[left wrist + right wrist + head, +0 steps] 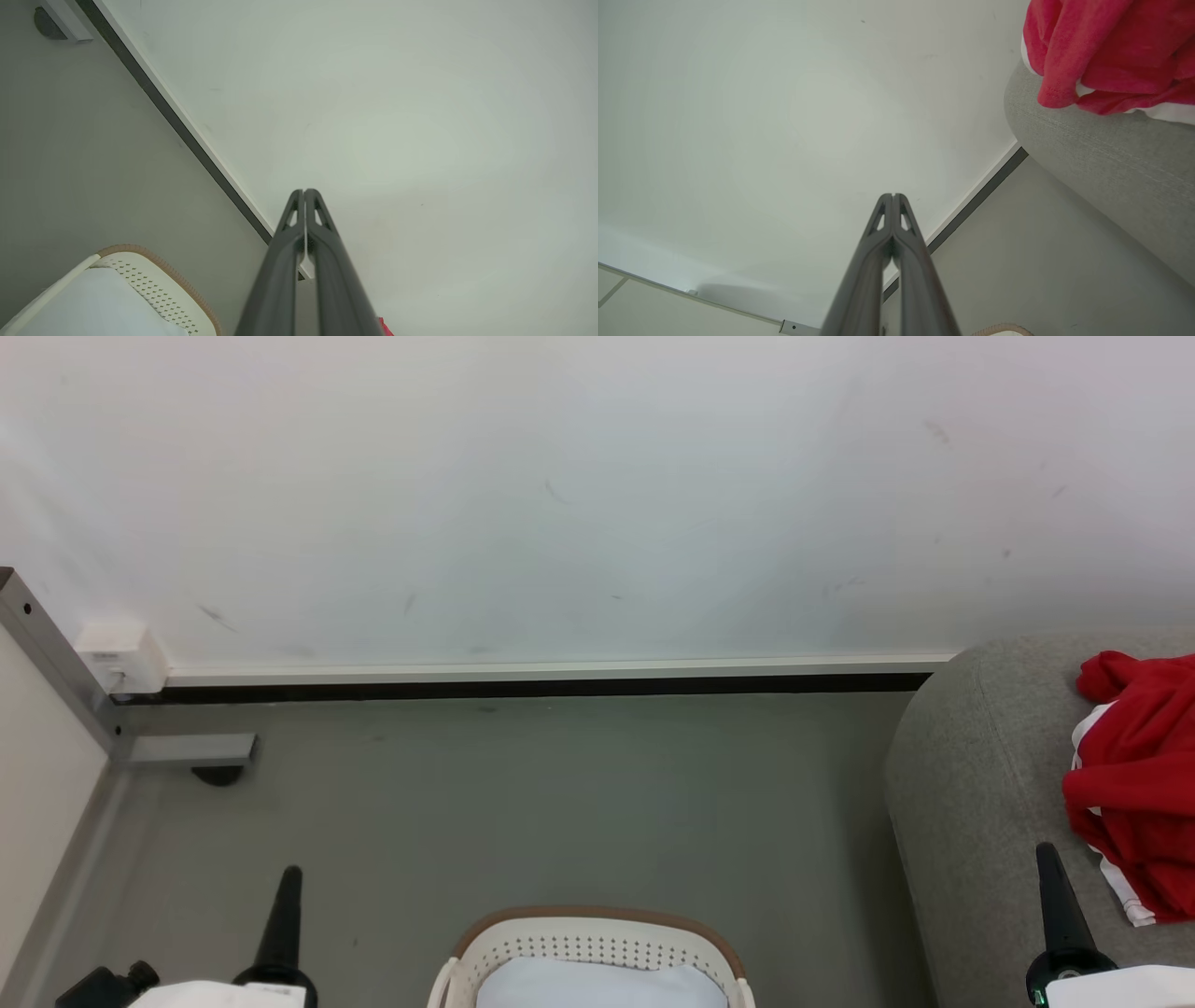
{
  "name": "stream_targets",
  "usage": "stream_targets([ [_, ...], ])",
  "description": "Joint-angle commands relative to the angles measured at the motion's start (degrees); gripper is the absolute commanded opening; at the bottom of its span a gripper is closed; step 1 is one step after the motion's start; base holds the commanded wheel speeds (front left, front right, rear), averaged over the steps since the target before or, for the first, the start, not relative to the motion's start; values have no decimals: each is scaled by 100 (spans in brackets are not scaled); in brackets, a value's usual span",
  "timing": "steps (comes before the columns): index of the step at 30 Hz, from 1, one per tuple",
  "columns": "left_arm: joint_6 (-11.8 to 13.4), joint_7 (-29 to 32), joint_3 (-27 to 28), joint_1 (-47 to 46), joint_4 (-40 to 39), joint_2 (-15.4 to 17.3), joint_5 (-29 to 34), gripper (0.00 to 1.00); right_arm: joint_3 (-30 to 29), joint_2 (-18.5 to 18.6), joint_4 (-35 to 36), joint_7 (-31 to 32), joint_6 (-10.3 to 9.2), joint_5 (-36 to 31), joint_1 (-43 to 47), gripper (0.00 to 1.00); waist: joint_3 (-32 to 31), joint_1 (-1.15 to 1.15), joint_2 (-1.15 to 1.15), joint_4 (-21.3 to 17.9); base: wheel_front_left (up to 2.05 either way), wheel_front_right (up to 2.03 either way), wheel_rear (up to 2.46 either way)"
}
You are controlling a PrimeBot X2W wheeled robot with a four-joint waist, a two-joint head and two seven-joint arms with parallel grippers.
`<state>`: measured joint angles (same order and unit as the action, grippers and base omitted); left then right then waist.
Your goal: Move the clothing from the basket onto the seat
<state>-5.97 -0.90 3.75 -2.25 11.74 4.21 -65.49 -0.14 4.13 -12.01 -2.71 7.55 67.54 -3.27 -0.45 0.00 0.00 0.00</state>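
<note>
just right of the right pincer [1047, 851], the red clothing [1134, 775] lies heaped on the grey seat [971, 784]. between the two pincers sits the basket [588, 947], holding a pale pad [597, 985]. the left pincer [291, 875] and the right pincer each have fingers pressed together, gripping nothing.

1. The oval white plastic laundry basket with a brown rim [597, 917] stands on the grey floor [523, 803] at the near middle, and the pale bluish-white pad [597, 985] lies in it
2. The large grey fabric sofa [971, 775] stands right of the basket and apart from it, reaching back to the white wall [597, 495]
3. The bright red and white clothing [1134, 775] lies heaped on the sofa
4. The left gripper [290, 877] is left of the basket; the right gripper [1047, 855] is right of it, just left of the clothing
5. A grey metal frame [56, 653] stands far left, against the wall
</note>
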Motion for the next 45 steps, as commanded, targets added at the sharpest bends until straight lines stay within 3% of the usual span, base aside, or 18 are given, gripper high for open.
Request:
stream_targets([
  [1, -29, 42, 46, -125, -24, 7, -119, 0, -29, 61, 25, 32, -6, 126, -110, 0, 1, 0, 0, 0, 0, 0, 0],
  [45, -139, 611, 246, -367, 185, -101, -2163, 0, -376, 31, -157, 629, -10, 2130, -263, 0, 47, 0, 0, 0, 0, 0, 0],
])
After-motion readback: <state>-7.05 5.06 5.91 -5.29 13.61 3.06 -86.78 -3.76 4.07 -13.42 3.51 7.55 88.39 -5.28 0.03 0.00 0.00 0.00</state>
